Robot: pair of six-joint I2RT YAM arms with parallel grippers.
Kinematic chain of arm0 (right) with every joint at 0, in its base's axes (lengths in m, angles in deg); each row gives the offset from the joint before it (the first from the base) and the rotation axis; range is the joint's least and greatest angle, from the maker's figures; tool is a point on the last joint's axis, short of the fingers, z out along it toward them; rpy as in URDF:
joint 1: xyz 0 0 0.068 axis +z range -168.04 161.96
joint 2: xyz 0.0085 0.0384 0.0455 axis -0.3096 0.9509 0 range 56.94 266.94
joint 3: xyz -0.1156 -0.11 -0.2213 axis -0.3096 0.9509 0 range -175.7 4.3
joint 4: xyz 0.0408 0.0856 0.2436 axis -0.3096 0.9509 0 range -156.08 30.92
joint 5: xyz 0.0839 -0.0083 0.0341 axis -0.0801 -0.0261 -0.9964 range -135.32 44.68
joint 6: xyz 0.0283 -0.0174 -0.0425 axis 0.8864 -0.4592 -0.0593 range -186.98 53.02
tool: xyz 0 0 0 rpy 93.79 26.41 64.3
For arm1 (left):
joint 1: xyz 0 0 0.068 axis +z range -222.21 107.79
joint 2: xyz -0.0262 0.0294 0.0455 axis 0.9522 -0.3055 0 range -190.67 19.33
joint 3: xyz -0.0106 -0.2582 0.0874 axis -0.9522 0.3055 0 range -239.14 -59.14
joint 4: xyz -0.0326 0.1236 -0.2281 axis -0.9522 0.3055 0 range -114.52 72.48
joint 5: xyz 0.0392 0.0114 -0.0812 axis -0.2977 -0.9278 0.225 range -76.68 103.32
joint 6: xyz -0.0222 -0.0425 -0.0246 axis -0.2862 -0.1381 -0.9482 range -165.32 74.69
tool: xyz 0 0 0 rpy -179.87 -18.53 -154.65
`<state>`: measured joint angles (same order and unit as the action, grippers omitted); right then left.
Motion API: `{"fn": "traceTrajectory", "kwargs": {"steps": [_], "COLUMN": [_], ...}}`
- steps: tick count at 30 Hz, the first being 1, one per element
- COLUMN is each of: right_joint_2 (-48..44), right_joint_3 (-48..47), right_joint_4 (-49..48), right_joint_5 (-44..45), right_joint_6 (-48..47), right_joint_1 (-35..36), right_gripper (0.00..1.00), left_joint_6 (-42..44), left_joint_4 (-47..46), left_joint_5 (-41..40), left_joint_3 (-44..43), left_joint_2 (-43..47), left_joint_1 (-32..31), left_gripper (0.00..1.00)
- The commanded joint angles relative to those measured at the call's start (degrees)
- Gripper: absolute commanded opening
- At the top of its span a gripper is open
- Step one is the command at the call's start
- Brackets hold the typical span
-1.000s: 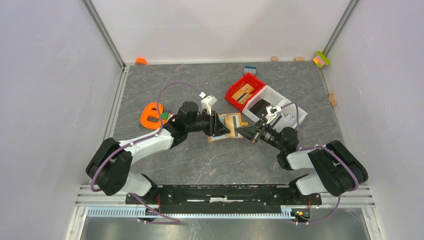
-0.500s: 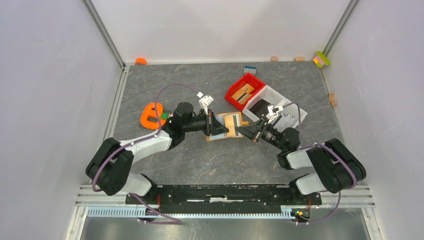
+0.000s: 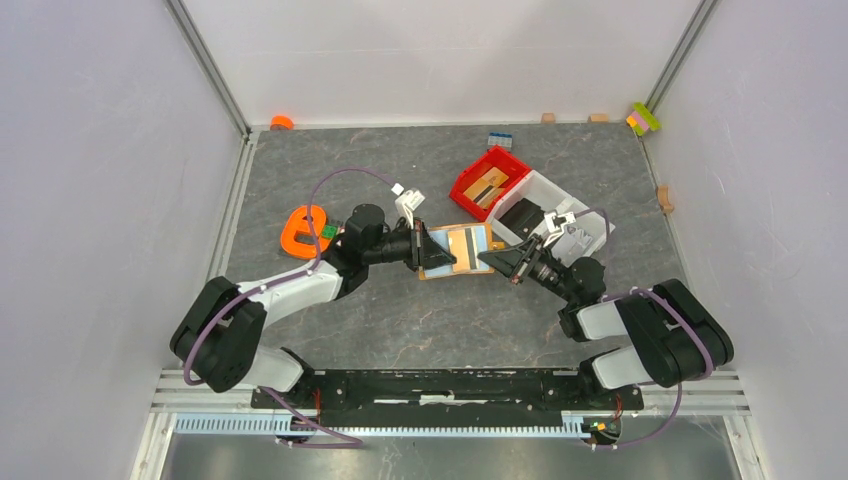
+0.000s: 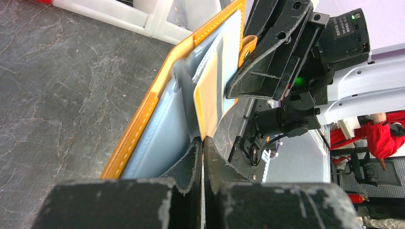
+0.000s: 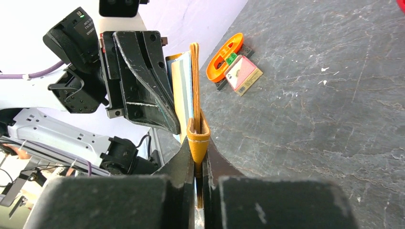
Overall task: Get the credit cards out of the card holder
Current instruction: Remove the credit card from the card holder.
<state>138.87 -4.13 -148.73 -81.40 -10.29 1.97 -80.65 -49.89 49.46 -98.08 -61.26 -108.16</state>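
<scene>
One card holder [image 3: 462, 248] sits near the middle of the desk [image 3: 400, 320], spread open between the two arms. From above, its long axis runs from 9 to 3 o'clock and its pale inner side faces up.

One card can be counted in the holder. This tan card [image 4: 208, 95] stands in a slot of the blue-grey lining. One pinkish-red box [image 5: 243, 74] lies on the desk just beside the single orange ring [image 3: 300, 230], at 9 o'clock from the holder.

The left fingers [image 4: 188, 164] are pressed together on the holder's 9 o'clock end, where the lining and the tan card's corner meet. Whether the card itself is pinched cannot be told. The right fingers [image 5: 181, 162] are clamped on the orange leather edge at the 3 o'clock end.

There are two bins: one red bin [image 3: 468, 190] at 1 o'clock from the holder and one white bin [image 3: 585, 235] at 2 o'clock, the two touching. Three wooden blocks [image 3: 548, 117] lie along the far and right edges of the desk.
</scene>
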Motion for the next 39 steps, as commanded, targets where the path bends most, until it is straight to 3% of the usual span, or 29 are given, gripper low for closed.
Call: {"fn": "traceTrajectory", "kwargs": {"steps": [1,9,12,14,25,29,31,39], "right_joint_2": [-1.33,-1.77,-1.14,-0.20,0.91,1.12,1.47,0.09], "right_joint_3": [0.78,1.57,1.40,1.35,0.24,0.07,-0.14,0.07], "right_joint_4": [-3.64,-4.24,-7.04,-9.65,-7.38,-7.31,-7.36,-3.82], "right_joint_5": [-0.14,0.30,-1.15,-2.01,-2.18,-2.29,-2.50,-0.94], "right_joint_6": [-0.09,0.34,1.15,2.50,0.13,0.09,0.18,-1.30], "right_joint_1": [-0.92,-1.90,-1.88,-1.84,0.12,0.19,0.31,0.13], "right_gripper": [0.00,0.00,0.25,0.36,0.51,0.49,0.42,0.03], "left_joint_6": [-1.62,-2.11,-2.57,-3.60,-7.47,-7.62,-7.74,-2.66], "left_joint_4": [-0.12,0.67,-0.78,-2.53,-9.07,-9.37,-9.41,-2.08], "left_joint_5": [-1.35,-2.15,-0.27,2.14,7.50,8.35,8.68,3.85], "left_joint_3": [-0.18,-0.12,-0.22,-0.50,-0.75,-1.12,-1.50,-2.22], "left_joint_2": [0.27,-0.13,-0.97,-2.17,-5.32,-5.77,-6.36,-3.37], "left_joint_1": [0.99,2.00,1.97,1.91,1.40,0.93,0.61,-0.44], "left_gripper": [0.02,0.02,0.02,0.02,0.02,0.02,0.02,0.02]}}
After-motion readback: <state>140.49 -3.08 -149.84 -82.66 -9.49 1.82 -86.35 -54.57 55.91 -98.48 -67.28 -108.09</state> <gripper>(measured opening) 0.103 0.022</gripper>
